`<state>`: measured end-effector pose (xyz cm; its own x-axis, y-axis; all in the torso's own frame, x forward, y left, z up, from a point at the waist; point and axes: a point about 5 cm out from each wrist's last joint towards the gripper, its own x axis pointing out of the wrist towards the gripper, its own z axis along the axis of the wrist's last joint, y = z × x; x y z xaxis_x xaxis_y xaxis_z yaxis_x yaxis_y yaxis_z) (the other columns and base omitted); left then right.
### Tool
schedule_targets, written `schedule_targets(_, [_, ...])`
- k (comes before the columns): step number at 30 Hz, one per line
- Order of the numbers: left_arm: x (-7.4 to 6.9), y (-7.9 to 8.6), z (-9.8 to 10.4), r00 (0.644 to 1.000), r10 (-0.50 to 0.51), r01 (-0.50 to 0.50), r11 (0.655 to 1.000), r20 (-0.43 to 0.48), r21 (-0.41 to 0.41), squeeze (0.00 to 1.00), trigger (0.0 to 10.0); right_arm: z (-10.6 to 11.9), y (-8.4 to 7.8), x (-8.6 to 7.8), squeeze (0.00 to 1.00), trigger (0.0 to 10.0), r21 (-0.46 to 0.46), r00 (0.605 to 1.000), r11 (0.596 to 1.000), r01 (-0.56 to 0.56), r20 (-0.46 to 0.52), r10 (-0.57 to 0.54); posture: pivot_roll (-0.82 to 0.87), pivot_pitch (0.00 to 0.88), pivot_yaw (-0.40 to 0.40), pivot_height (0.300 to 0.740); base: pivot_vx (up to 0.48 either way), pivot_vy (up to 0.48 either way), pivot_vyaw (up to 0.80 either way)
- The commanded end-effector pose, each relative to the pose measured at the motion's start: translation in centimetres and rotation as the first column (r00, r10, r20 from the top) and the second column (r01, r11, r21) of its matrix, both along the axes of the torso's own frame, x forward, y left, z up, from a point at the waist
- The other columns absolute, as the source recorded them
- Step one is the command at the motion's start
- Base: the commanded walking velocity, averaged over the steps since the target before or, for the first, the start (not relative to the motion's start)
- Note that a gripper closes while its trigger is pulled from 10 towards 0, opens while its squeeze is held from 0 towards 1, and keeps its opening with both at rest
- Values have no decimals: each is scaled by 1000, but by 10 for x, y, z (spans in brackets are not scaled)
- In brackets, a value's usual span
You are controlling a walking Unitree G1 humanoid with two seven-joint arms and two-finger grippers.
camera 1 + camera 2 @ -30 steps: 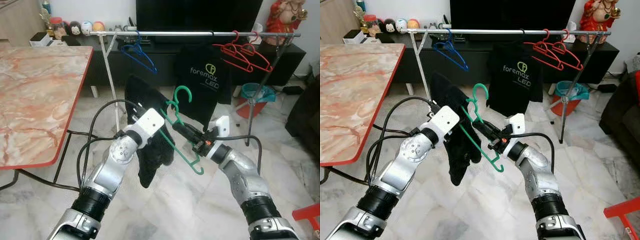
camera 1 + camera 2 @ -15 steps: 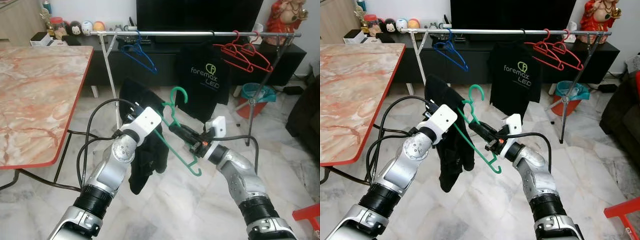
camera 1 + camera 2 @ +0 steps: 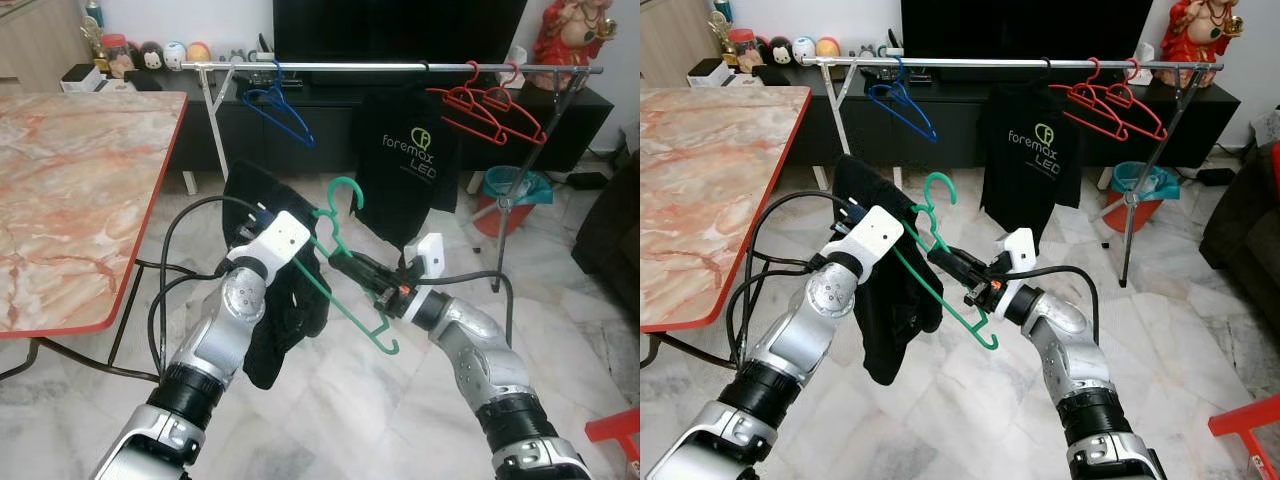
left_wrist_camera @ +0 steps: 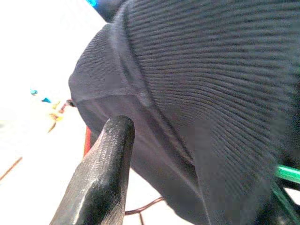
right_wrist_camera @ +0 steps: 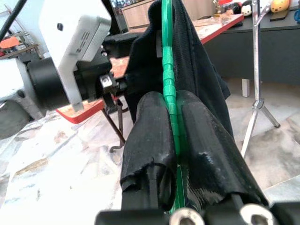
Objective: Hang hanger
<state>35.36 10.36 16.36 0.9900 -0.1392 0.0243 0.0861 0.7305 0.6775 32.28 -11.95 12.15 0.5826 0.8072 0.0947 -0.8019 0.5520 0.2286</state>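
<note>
- Right tool (image 5: 174,126) clamping green hanger (image 3: 345,270); left tool (image 3: 258,215) gripping black garment (image 3: 285,300), I judge.
- Advice: holding hanger level w/ hook up, feeding cloth over shoulder, then aiming at rail (image 3: 400,67).

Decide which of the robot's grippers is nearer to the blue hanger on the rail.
Left. The left gripper, holding the black garment, sits below the blue hanger. The right gripper, shut on the green hanger, is further right.

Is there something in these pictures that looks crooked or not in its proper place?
Yes. The green hanger is tilted steeply in the air, pinched by the right tool, and the black garment hangs bunched on one side of it, at the left tool. Neither is on the rail.
</note>
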Motion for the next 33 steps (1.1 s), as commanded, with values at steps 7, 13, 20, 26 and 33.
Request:
schedule_targets(7, [7, 20, 7, 993, 108, -112, 991, 53, 67, 0, 10000, 12, 3, -4, 0, 0, 18, 998, 999, -37, 60, 36, 101, 0, -42, 740, 0, 0, 0])
schedule_targets(13, [7, 19, 5, 995, 88, -91, 993, 49, 76, 0, 0, 10, 2, -4, 0, 0, 11, 998, 999, -33, 55, 32, 101, 0, -39, 740, 0, 0, 0])
schedule_targets(20, [7, 17, 4, 995, 81, -85, 993, 51, 79, 0, 0, 8, 2, -5, 0, 0, 1, 998, 999, -32, 50, 32, 102, 0, -39, 740, 0, 0, 0])
schedule_targets(26, [7, 17, 4, 996, 78, -81, 994, 50, 76, 0, 0, 7, 3, -6, 0, 0, -9, 998, 999, -36, 48, 36, 102, 0, -38, 740, 0, 0, 0])
schedule_targets(33, [7, 18, 4, 995, 82, -85, 994, 50, 70, 0, 0, 3, 2, -6, 0, 0, -28, 999, 999, -32, 39, 33, 102, 0, -38, 740, 0, 0, 0])
